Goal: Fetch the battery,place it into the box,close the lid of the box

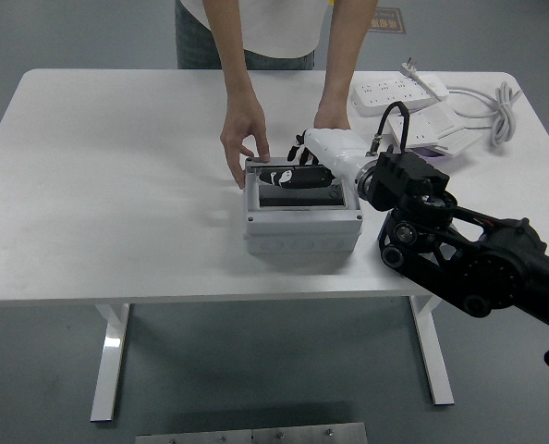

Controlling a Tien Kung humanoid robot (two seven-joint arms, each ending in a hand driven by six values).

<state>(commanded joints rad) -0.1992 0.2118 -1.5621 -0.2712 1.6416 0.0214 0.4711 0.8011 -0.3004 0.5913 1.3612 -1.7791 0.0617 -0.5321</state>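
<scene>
the white surface (117,185) filled most of the head view, and a person (274,37) stood at its far side. the black right arm (469,259) came in from the lower right and reached toward the middle. a grey box (302,220) sat near the centre of the surface with its clear lid (300,178) lying low over the top. the right robot hand (304,166), white at the wrist with dark fingers, rested flat on the far part of that lid, fingers stretched out and grasping nothing. the person's hand (245,141) on the picture's left touched the box's far left corner, and the other hand (331,116) sat just behind the robot's wrist. two white power strips (399,90) and a coiled white cable (492,106) lay at the far right. the battery could not be made out; something dark showed through the lid, but whether that was it could not be told.
</scene>
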